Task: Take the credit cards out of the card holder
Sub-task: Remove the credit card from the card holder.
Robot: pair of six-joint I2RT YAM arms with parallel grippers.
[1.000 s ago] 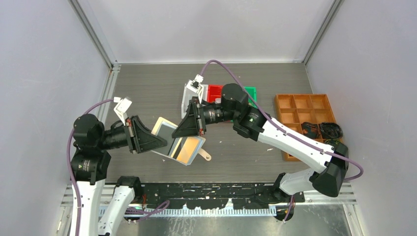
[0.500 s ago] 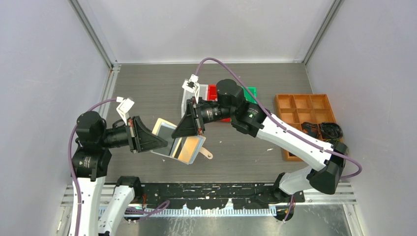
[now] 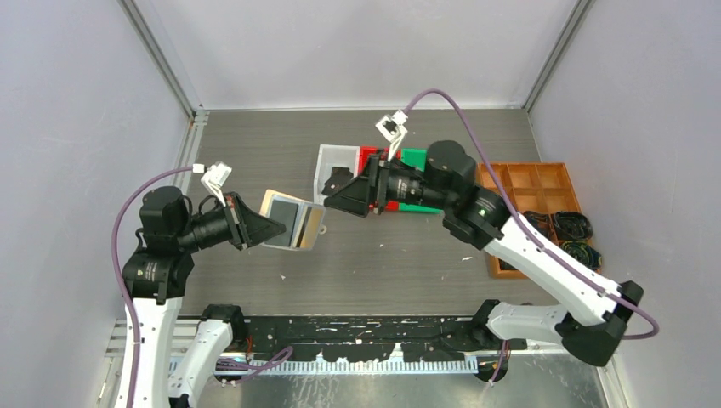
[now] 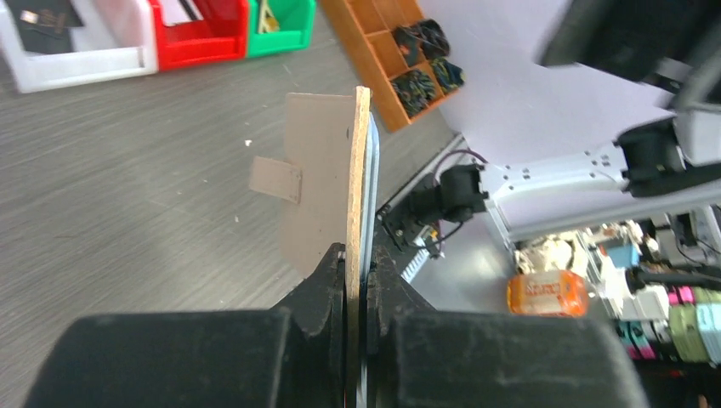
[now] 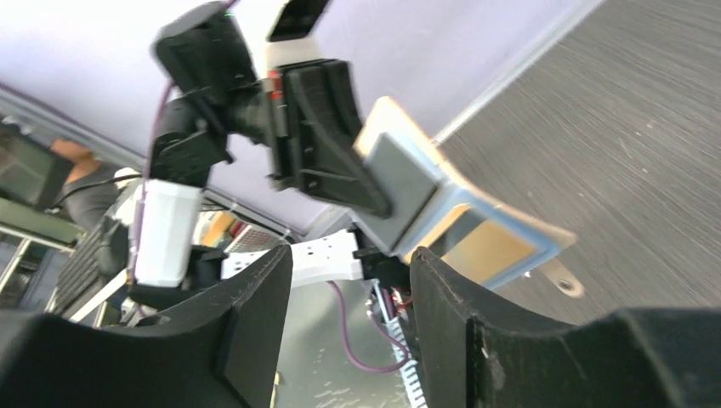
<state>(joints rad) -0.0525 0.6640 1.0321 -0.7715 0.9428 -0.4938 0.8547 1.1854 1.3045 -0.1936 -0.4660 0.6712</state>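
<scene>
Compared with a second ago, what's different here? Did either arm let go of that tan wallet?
Yes. The right gripper let go of the card holder, opened, and swung back toward the far right. It now sits beside the white bin, where a black card lies. The left gripper kept its clamp on the holder, which is still spread open. The orange tray stayed put.

We count two tools, the left tool [image 3: 278, 228] and the right tool [image 3: 330, 202]. There is one card holder [image 4: 319, 170], and in its sleeves we can make out two cards: one grey card [image 5: 400, 174] and one gold card [image 5: 485, 251]. Three small bins stand on the worktop [image 3: 408, 255]: one white bin [image 4: 76, 64], one red bin [image 4: 200, 47] and one green bin [image 4: 285, 38]. We see one black card [image 3: 338, 180] in the white bin. There is one orange tray [image 3: 520, 165].
</scene>
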